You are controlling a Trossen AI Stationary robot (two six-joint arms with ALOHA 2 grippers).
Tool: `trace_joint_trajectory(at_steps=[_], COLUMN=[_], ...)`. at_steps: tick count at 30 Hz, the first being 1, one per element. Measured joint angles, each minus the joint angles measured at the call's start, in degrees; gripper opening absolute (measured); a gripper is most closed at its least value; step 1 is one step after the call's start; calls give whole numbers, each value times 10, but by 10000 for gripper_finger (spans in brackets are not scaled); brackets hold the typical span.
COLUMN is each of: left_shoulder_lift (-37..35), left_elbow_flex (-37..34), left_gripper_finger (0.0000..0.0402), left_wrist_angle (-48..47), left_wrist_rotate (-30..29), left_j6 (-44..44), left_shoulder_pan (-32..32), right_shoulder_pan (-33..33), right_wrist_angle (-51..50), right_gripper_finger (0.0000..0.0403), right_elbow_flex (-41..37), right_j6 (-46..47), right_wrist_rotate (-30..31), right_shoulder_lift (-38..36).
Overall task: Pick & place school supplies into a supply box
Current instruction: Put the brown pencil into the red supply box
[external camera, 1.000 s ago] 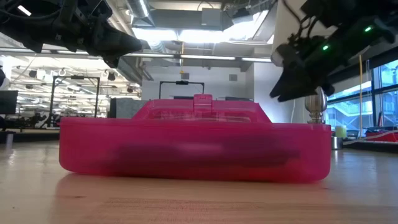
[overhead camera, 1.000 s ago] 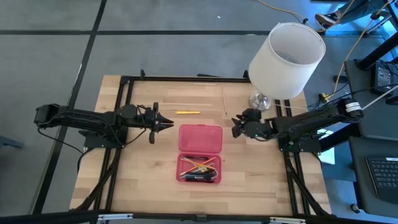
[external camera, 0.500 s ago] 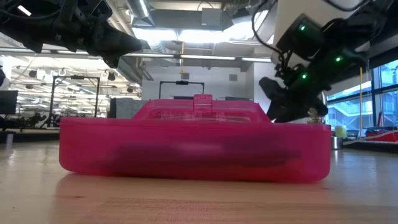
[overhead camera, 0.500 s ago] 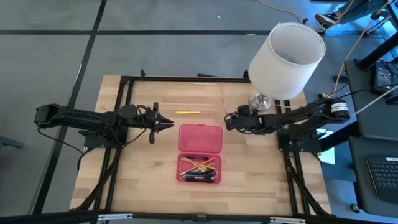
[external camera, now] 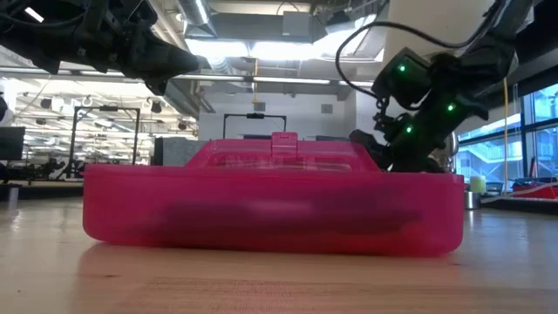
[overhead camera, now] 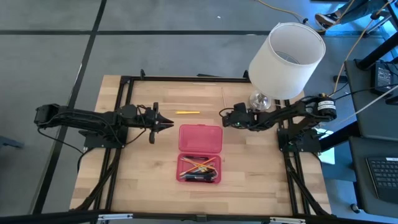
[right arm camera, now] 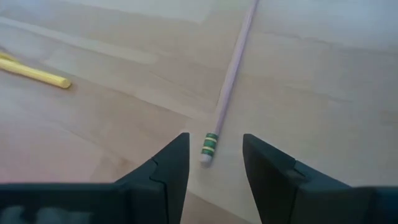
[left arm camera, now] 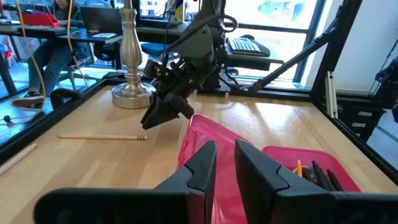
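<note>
The pink supply box lies open mid-table, its lid [overhead camera: 200, 138] on the far side and its tray [overhead camera: 199, 168] holding several pencils and pens. A yellow pencil [overhead camera: 187, 112] lies on the table beyond the lid. A pale wooden pencil [right arm camera: 231, 81] lies nearby, with a green-banded eraser end [right arm camera: 210, 146]. My right gripper [right arm camera: 214, 140] is open and low over that eraser end, one finger on either side, touching nothing. It shows in the high view too [overhead camera: 222, 114]. My left gripper [overhead camera: 169, 125] waits left of the lid, its fingers nearly together.
A lamp with a white shade [overhead camera: 287, 59] and a silver base [overhead camera: 260, 99] stands at the table's far right, close behind my right arm. A black frame [overhead camera: 186, 79] runs along the table's edges. Bare wood lies left and right of the box.
My right gripper has moved toward the table's left and far edges and dropped low, from beside the lid's right edge to the pale pencil's eraser end. The box, the pencils and my left arm have kept still.
</note>
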Motion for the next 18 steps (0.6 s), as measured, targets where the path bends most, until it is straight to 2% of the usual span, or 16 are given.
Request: trace_joint_trajectory(at_steps=[10, 18], left_shoulder_lift=[0, 0], left_elbow_flex=[0, 0], left_gripper_finger=[50, 54], left_wrist_angle=[0, 0], left_wrist_rotate=[0, -1], left_j6=[0, 0], left_shoulder_pan=[0, 0], right_shoulder_pan=[0, 2], right_wrist_angle=[108, 124], right_gripper_finger=[152, 152], right_elbow_flex=[0, 2], right_j6=[-5, -18], right_wrist_rotate=[21, 74], right_shoulder_lift=[90, 137])
